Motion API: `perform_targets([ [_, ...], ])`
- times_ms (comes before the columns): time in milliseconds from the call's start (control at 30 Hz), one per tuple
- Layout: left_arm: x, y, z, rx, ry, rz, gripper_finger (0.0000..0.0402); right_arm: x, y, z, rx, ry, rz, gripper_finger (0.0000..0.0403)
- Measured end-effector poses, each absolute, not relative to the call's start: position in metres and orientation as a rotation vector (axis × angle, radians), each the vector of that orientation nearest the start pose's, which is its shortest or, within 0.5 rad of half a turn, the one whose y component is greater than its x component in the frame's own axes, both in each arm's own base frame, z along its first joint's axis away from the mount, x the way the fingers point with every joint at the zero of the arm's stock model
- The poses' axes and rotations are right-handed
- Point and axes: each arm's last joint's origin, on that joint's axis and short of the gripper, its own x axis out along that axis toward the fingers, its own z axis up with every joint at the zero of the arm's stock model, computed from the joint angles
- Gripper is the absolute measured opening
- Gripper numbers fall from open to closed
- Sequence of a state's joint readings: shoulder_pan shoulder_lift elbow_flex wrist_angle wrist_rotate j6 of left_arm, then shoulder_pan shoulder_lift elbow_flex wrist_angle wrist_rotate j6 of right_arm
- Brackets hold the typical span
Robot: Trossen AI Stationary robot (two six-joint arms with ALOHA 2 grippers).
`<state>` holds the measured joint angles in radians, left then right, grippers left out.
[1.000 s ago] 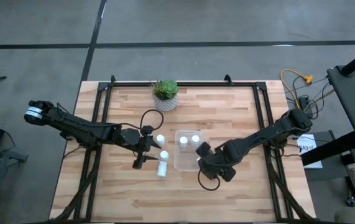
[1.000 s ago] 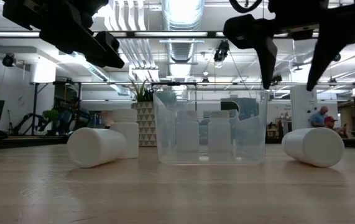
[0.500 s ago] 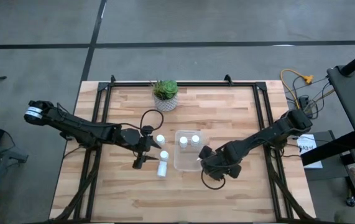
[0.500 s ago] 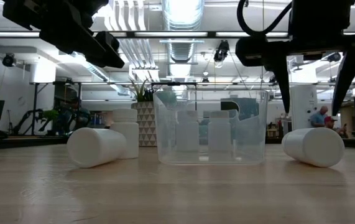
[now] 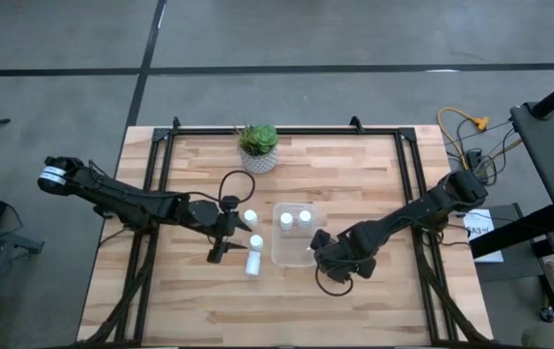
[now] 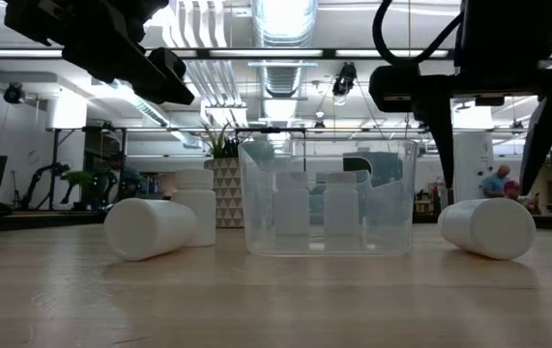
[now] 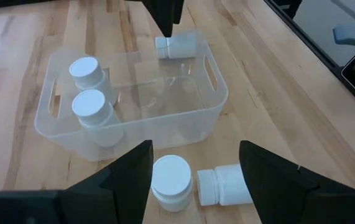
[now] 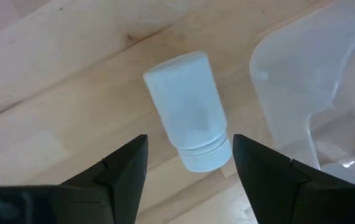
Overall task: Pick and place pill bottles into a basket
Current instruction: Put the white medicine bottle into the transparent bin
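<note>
The clear basket (image 5: 291, 244) holds two upright white pill bottles (image 7: 91, 72) (image 7: 97, 112). One bottle (image 8: 188, 112) lies on its side on the table just right of the basket. My right gripper (image 8: 189, 163) is open above it, one finger on each side (image 6: 488, 135), touching nothing. Left of the basket one bottle (image 7: 171, 180) stands upright and one (image 7: 224, 185) lies on its side. My left gripper (image 7: 196, 169) is open and empty above them.
A potted green plant (image 5: 258, 145) stands at the table's far edge. Black rails (image 5: 160, 170) run along the table's left and right sides. Bare wood lies along the near edge (image 5: 286, 310).
My right gripper has come down and a little toward the table's right edge, over the lying bottle beside the basket, and its fingers have turned more upright. The bottle has stayed where it was.
</note>
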<state>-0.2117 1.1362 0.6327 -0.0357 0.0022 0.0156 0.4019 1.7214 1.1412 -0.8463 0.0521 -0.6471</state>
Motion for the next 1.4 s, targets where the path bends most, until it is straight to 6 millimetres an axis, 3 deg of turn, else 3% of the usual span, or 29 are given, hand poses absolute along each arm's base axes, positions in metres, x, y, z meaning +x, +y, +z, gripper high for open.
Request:
perform_targets([
  [300, 0.23, -0.05, 0.228, 0.07, 0.534, -0.212, 0.0221, 0.297, 0.125, 0.201, -0.569, 1.288, 0.502, 0.0224],
  [700, 0.231, -0.047, 0.228, 0.095, 0.53, -0.113, 0.0221, 0.311, 0.13, 0.231, 0.277, 1.265, -0.11, 0.0224],
  [967, 0.231, -0.046, 0.228, 0.148, 0.527, -0.104, 0.0221, 0.306, 0.133, 0.229, 0.784, 1.237, -0.518, 0.0224],
  [1267, 0.23, -0.046, 0.229, 0.2, 0.522, -0.117, 0.0221, 0.287, 0.127, 0.209, 1.004, 1.209, -0.931, 0.0224],
  [1400, 0.23, -0.046, 0.229, 0.2, 0.522, -0.117, 0.0221, 0.283, 0.125, 0.201, 1.059, 1.191, -1.011, 0.0224],
])
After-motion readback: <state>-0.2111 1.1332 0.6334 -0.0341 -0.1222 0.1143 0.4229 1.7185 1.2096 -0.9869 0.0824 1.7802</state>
